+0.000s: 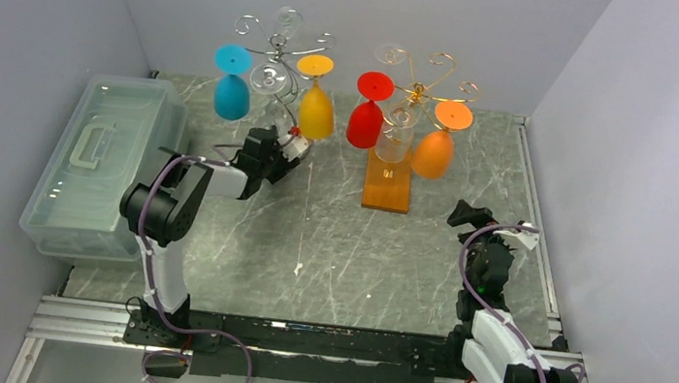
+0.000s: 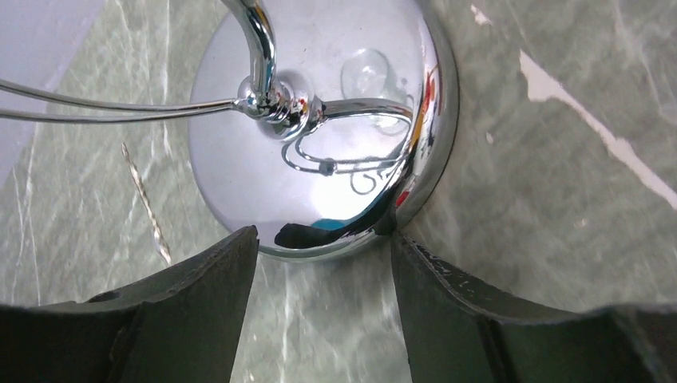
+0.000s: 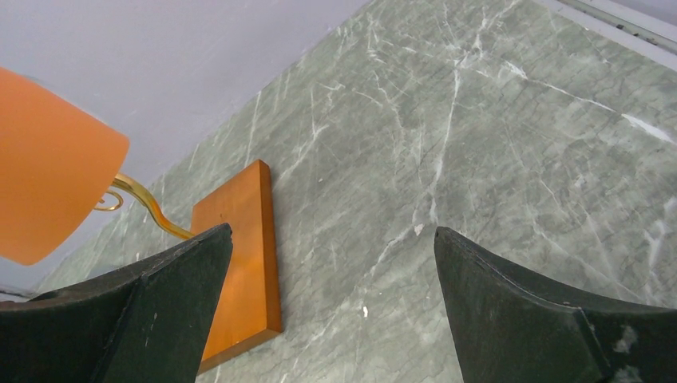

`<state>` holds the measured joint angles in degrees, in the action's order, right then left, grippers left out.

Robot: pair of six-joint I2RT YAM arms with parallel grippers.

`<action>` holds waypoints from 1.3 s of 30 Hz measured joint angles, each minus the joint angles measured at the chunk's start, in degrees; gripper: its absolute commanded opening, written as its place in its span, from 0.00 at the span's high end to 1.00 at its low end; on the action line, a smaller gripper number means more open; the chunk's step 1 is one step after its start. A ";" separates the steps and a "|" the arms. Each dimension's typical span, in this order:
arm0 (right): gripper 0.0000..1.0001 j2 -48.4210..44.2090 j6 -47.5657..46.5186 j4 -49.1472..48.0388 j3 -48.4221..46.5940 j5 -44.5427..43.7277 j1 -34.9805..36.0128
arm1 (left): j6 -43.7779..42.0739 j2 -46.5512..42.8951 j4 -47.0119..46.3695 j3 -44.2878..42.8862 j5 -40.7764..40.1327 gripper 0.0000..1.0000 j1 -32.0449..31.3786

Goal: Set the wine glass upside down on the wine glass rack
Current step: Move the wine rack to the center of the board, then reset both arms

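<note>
Reaching low under the chrome wine glass rack (image 1: 280, 47), the left end effector (image 1: 290, 149) sits at the near edge of the rack's round mirrored base (image 2: 319, 120). In the left wrist view the left end effector (image 2: 323, 235) has its jaws moderately wide, with a fingertip (image 2: 239, 247) on either side of the base's near rim. The right-hand tip looks to be touching the rim. The jaws hold no glass.

On that rack a blue glass (image 1: 231, 92), a yellow glass (image 1: 316, 111) and a clear wine glass (image 1: 271, 80) all hang bowl-down from the arms, the clear one just above the left end effector.

A gold rack (image 1: 418, 89) stands to the right on a wooden base (image 1: 387, 183). It carries a red glass (image 1: 365, 121), another clear glass (image 1: 397, 138) and an orange glass (image 1: 433, 152), all hanging inverted as well.

The right end effector (image 1: 462, 213) hovers over the marbled surface (image 1: 339, 240), right of the wooden base and apart from it. In the right wrist view the right end effector (image 3: 334, 231) has its jaws spread fully wide with only the surface between them. The wooden base (image 3: 239, 263) and the orange glass (image 3: 48, 167) lie off to the left.

A lidded translucent plastic box (image 1: 100, 162) sits at the far left of the surface, beside the left arm.
</note>
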<state>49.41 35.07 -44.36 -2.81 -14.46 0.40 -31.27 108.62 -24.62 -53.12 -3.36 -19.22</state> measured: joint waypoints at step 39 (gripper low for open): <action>0.00 3.41 -3.23 -1.11 -1.77 -0.02 -1.53 | -15.10 -13.88 -0.92 15.50 0.22 0.03 -9.11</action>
<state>52.82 31.83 -45.47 -4.58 -14.48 -1.13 -46.37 94.74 -25.54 -37.63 -3.14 -28.34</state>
